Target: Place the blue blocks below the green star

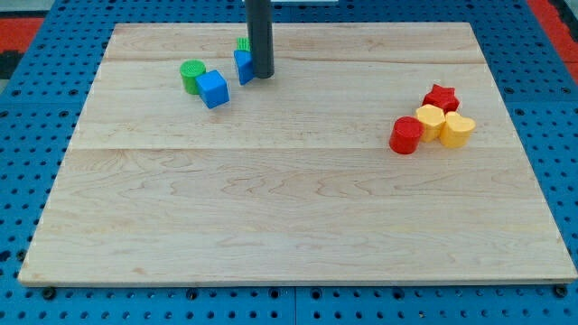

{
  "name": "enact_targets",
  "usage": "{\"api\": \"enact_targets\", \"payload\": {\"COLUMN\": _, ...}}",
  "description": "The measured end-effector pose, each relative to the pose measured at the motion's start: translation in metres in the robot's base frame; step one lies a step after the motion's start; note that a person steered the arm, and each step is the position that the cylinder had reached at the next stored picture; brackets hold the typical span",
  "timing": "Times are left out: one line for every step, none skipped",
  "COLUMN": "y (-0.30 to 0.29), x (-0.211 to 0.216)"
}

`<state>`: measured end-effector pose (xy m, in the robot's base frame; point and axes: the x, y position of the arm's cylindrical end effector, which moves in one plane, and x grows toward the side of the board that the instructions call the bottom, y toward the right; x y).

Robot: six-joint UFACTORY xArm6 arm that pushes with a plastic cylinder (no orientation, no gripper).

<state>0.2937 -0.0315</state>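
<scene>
- My tip (261,76) is the end effector here: a plain rod with no jaws, so there is nothing to part, close or clamp. It rests on the wooden counter (289,208) near its 12 o'clock edge.
- A blue block (242,66), half hidden by the rod, touches my tip at the tip's 9 o'clock side; its shape I cannot tell.
- A green block (243,43), probably the green star, peeks out at that blue block's 12 o'clock, mostly hidden.
- The blue cube (213,88) lies at my tip's 8 o'clock, touching a green cylinder (191,75) at the cube's 10 o'clock.
- The red star (441,97), red cylinder (405,135) and two yellow blocks (430,121) (458,130) cluster well apart at 3 o'clock.
- To do this well, I judge: push each blue block from its far side with short strokes, approaching the cube from 8 o'clock so the green cylinder stays put, without nudging the star.
</scene>
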Motion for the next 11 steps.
{"api": "enact_targets", "payload": {"y": 0.041, "x": 0.053}}
{"api": "enact_targets", "payload": {"y": -0.077, "x": 0.082}}
{"api": "enact_targets", "payload": {"y": -0.113, "x": 0.049}}
{"api": "enact_targets", "payload": {"y": -0.116, "x": 0.024}}
{"api": "enact_targets", "payload": {"y": -0.101, "x": -0.003}}
{"api": "enact_targets", "payload": {"y": -0.021, "x": -0.005}}
{"api": "enact_targets", "payload": {"y": -0.048, "x": 0.001}}
{"api": "enact_targets", "payload": {"y": -0.098, "x": 0.04}}
{"api": "enact_targets", "payload": {"y": -0.015, "x": 0.066}}
{"api": "enact_targets", "payload": {"y": 0.024, "x": 0.025}}
{"api": "enact_targets", "payload": {"y": 0.008, "x": 0.0}}
